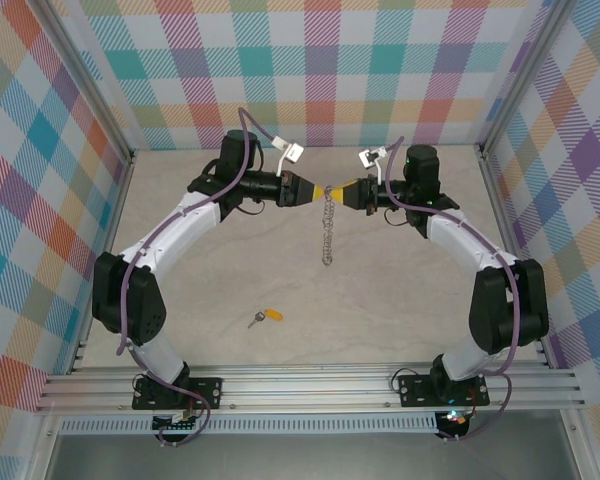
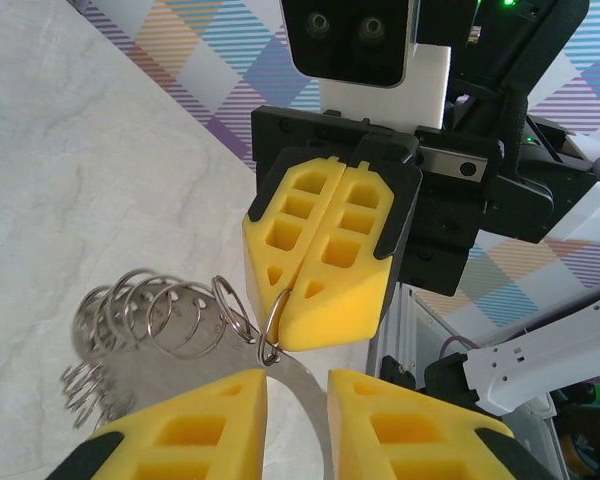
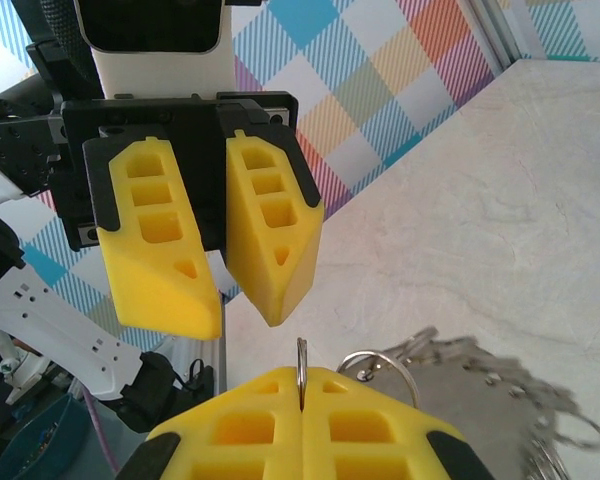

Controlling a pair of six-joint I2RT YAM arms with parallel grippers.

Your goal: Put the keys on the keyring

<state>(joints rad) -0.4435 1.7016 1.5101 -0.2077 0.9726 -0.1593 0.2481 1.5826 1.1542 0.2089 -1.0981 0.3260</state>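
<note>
Right gripper (image 1: 337, 192) is fully closed, pinching the keyring (image 1: 327, 232) by one of its small loops. It holds the ring in the air at upper centre of the top view, and the fringe of small loops hangs down below the pinch toward the table (image 1: 410, 300).

Left gripper (image 3: 244, 316) faces it tip to tip with the pads partly apart. In the left wrist view the band runs between them, but I see no pinch, so I judge it as not gripping.

The key (image 1: 270, 316) lies flat on the table at lower centre-left of the top view, well apart from both grippers. Its yellow-orange head points right and its silver blade left.

Handling, judged:
- **Key:** small, light and rigid. The metal blade is slick and lies flat, so it is hard to get under. Take it by the plastic head, which is thicker and grippier, and leave the hole clear for threading.
- **Ring:** the band is stiff but thin and springy, and it can twist or slide between foam pads.
- **Loops:** they are loose, swing freely, and could snag on a finger.
- **Where to hold the ring:** on bare band, clear of the loops and close to the split.

Risk: with a one-point hold, the ring may pivot under the weight of the dangling chain.
</note>
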